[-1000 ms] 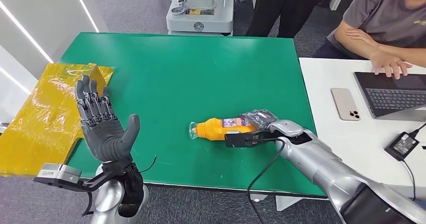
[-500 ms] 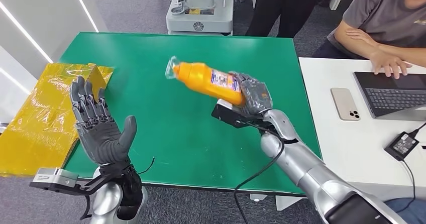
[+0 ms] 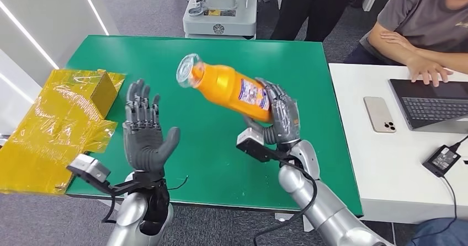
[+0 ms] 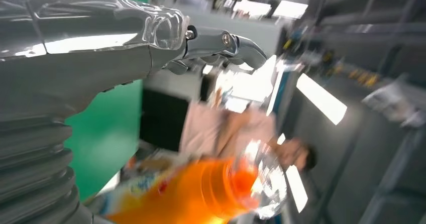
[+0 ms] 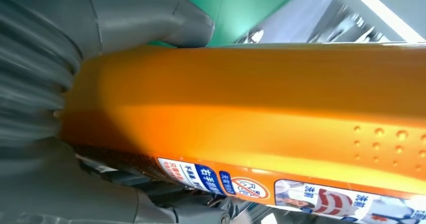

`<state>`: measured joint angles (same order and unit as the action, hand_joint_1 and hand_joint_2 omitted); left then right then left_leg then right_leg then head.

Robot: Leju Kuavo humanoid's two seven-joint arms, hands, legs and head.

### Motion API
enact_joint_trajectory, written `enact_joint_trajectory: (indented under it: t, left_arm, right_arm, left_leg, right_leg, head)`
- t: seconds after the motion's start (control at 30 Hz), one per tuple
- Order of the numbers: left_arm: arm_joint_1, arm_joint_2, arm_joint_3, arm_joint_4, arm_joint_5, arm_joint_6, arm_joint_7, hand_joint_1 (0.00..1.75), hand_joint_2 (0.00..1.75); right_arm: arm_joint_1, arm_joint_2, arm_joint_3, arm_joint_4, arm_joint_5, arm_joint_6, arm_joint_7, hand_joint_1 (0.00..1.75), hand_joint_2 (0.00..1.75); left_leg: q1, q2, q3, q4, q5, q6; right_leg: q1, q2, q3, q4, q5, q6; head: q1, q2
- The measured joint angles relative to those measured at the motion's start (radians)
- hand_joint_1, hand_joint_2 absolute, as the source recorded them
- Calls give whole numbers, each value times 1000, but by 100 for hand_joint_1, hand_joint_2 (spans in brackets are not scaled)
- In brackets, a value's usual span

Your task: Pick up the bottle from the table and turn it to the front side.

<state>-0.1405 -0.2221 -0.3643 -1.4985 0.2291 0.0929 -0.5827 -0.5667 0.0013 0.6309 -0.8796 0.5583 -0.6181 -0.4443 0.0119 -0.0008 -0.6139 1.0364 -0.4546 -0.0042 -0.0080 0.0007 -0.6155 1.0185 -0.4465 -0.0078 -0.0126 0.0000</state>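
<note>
One bottle [image 3: 229,87], right hand [image 3: 278,116] gripping

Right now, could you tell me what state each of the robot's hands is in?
Left hand: open, fingers spread, holding nothing.
Right hand: gripping the orange bottle, lifted above the green table.

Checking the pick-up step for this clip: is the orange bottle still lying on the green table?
No. In the head view the right hand grips the orange bottle by its base, lifted clear above the green table, cap end tilted up.
</note>
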Motion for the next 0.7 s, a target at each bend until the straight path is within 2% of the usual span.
enact_joint_trajectory:
  t: [0.43,0.7]
  left_arm:
    - [-80,12,-45,184,14,-181,41,0,175]
    - [-140,5,-55,276,8,-224,36,0,175]
  right_arm:
    - [125,-16,9,-74,46,85,-45,175,175]
    - [163,-25,11,-87,86,145,-50,175,175]
  left_leg:
    - [0,1,0,0,0,0]
    - [0,1,0,0,0,0]
  right_leg:
    - [0,0,0,0,0,0]
    - [0,1,0,0,0,0]
  head:
    - [0,0]
    - [0,0]
